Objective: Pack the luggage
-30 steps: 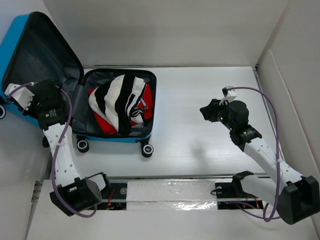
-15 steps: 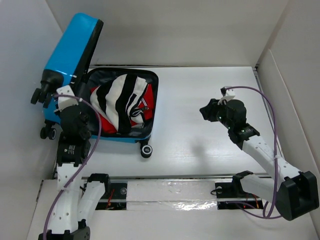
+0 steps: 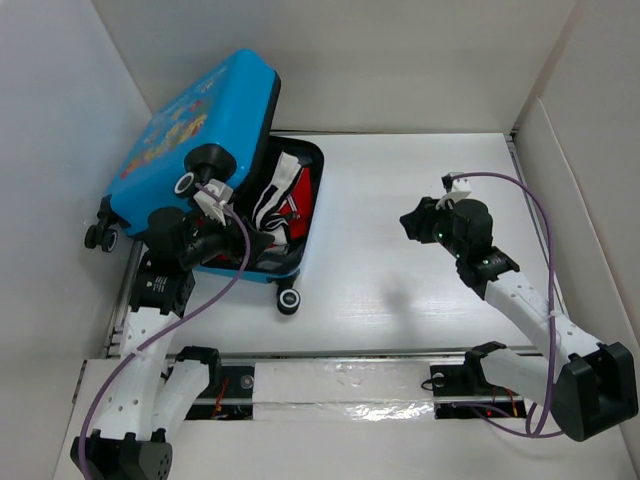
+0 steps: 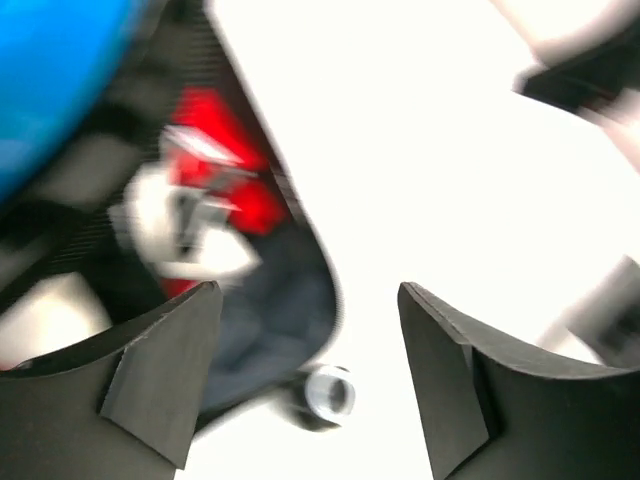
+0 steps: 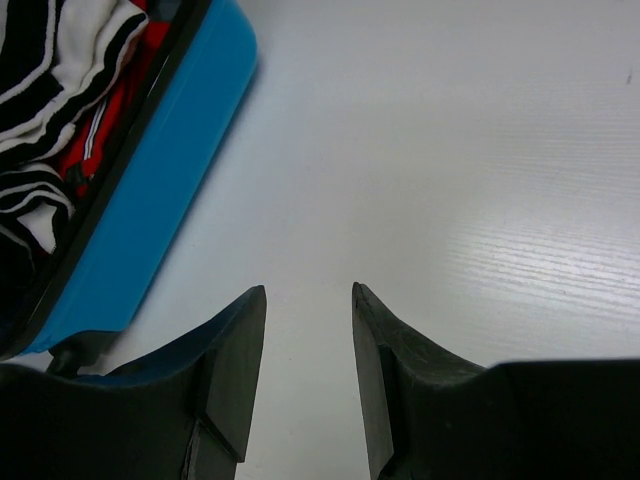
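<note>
The luggage [image 3: 190, 130] stands at the left end of the desk [image 3: 380, 180], its blue printed lid tilted partway down over the open base, with two black lid wheels [image 3: 186, 183] facing the near side. The left gripper [image 3: 248, 243] is positioned at the near edge of the base, just below the raised lid, pointing toward the contents. Its jaws stand released and wide apart, with nothing between them. The left wrist view is blurred but shows the blue shell above and left of the fingers [image 4: 160, 380], dark lining ahead, and one base wheel [image 4: 328, 392] below the gap. Inside the base, directly ahead of the left gripper, lie a black-and-white striped garment [image 3: 272, 188] and a red garment [image 3: 303, 195]. The base wheel [image 3: 288, 303] rests on the desk at the near right corner of the base. The right gripper [image 3: 413, 224] hangs over bare desk, well apart from the luggage, which lies to its left. Its jaws are parted moderately and hold nothing; only the desk surface shows between the fingers [image 5: 225, 380].
</note>
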Controlling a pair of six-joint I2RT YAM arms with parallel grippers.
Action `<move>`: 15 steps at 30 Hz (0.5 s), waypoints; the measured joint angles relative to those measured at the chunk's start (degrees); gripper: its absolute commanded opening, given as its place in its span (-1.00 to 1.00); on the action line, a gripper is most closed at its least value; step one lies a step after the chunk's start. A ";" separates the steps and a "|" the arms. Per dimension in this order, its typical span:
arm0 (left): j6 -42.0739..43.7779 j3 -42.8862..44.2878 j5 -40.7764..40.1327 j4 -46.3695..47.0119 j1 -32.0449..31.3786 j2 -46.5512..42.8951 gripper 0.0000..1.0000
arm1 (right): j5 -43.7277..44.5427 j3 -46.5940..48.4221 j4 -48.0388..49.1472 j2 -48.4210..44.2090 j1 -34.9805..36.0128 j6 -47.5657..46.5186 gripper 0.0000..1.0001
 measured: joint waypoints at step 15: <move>-13.38 -2.43 41.86 5.55 -5.79 -1.86 0.43 | 2.75 0.00 0.00 -0.44 0.31 0.11 -0.46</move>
